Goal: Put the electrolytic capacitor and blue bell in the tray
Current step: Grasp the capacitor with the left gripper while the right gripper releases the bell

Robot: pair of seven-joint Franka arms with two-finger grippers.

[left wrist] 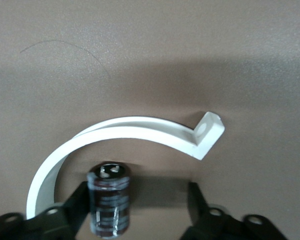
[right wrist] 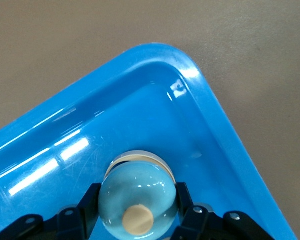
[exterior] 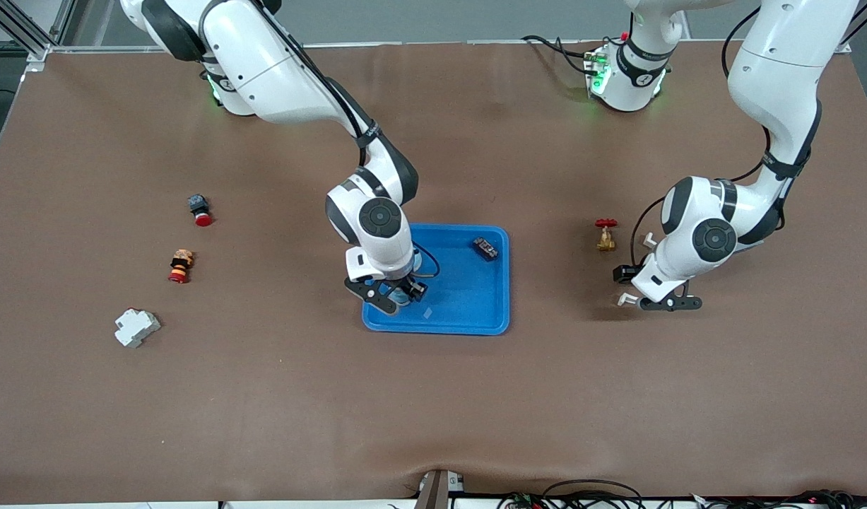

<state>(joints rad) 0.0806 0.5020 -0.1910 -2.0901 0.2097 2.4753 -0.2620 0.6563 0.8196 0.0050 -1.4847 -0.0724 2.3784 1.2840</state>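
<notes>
The right gripper (exterior: 394,293) comes first. It hangs over the corner of the tray (exterior: 475,322) that is nearest the front camera, on the side toward the right arm's end of the table. Its two fingers are squeezed tight on the blue bell (right wrist: 135,192). The bell is round, so it has no long side. Its dome and little cream button point up at the wrist, and its flat base points down at the tray floor. I cannot tell if the base touches the floor yet. The bell only needs to go straight down and be let go.

A small dark part (exterior: 485,248) already lies in the tray, at the corner farthest from the front camera, well apart from the bell.

Next is the left gripper (exterior: 652,291). It is low over the bare table at the left arm's end, near a little red valve (exterior: 605,235). In the left wrist view, the electrolytic capacitor (left wrist: 110,200) sits right between its fingers. The capacitor lies on its side, so its long side runs flat between the fingers, with its pin end toward the middle of that view. One finger (left wrist: 77,197) looks to be touching it. The other is apart from it, so the hand is not gripping it yet. A curved white strip (left wrist: 140,129) lies just beside the capacitor.

The left arm is much the nearer one to the capacitor. From there the tray lies toward the right arm's end of the table.
</notes>
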